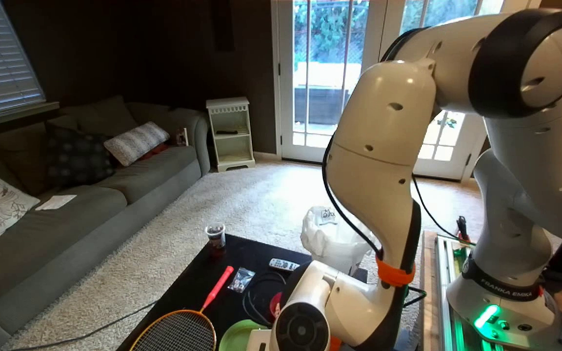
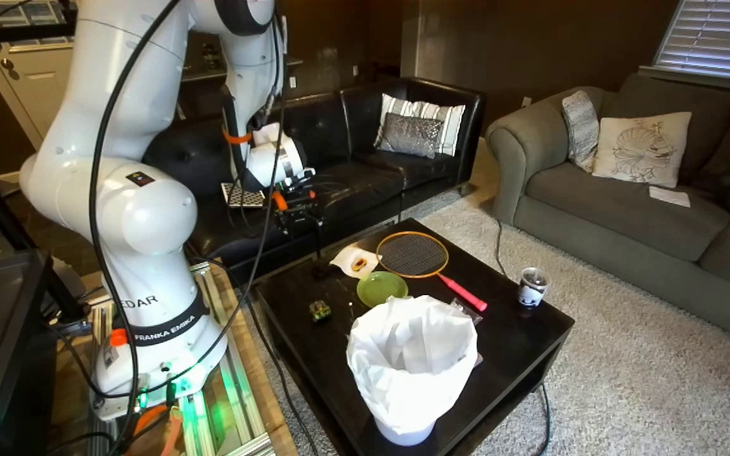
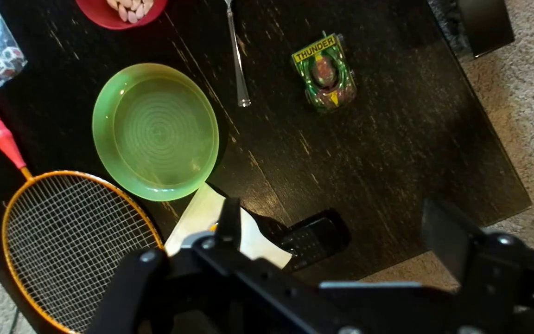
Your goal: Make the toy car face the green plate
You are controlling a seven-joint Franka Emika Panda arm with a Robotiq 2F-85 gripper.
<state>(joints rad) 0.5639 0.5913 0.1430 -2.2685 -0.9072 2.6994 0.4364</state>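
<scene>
Nearest in the wrist view, the end effector (image 3: 332, 222) hangs over the tabletop (image 3: 387, 153), its 2 jaws well apart, 1 partly hiding the paper (image 3: 257, 243). Farther up lie the racket (image 3: 79, 246) and, just beside it, the plate (image 3: 158, 132); the car (image 3: 327, 74), its THUNDER strip toward the view's top edge, sits apart from the plate, 1 utensil (image 3: 238, 60) between them. Past the plate is the bowl (image 3: 125, 21) and, in an exterior view, the grey sofa (image 2: 606, 209)
</scene>
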